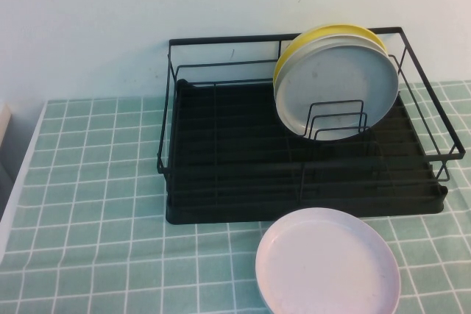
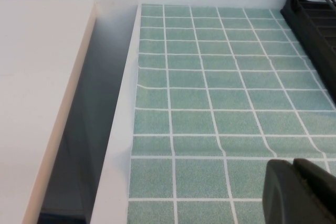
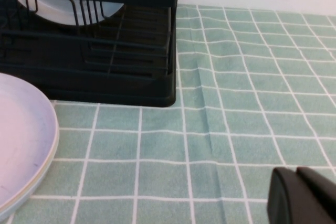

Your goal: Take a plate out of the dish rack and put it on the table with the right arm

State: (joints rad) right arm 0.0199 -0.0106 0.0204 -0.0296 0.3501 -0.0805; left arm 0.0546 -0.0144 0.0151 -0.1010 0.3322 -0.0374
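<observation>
Already the plate (image 1: 328,264) lies flat on the table (image 1: 88,182), at the lower right of the high view, just in front of the dish rack (image 1: 294,174) and clear of its tray edge; judging by that, the placing step looks done. It rests face up on the cloth, which suits a plate set down rather than dropped. In the rack a grey plate (image 1: 337,90) leans upright against the wire dividers, with a yellow plate (image 1: 324,34) stacked behind it, both propped by the wires so they cannot roll.

Neither arm shows in the high view. The right gripper (image 3: 304,195) sits well above the cloth at the lower right of its wrist view, fingers pressed together and grasping nothing, well apart from the plate. The left gripper (image 2: 299,190) hangs over bare cloth near the table's edge, also clenched and empty.

A mint-green grid cloth covers the table; a plain white wall (image 1: 110,20) stands behind.
</observation>
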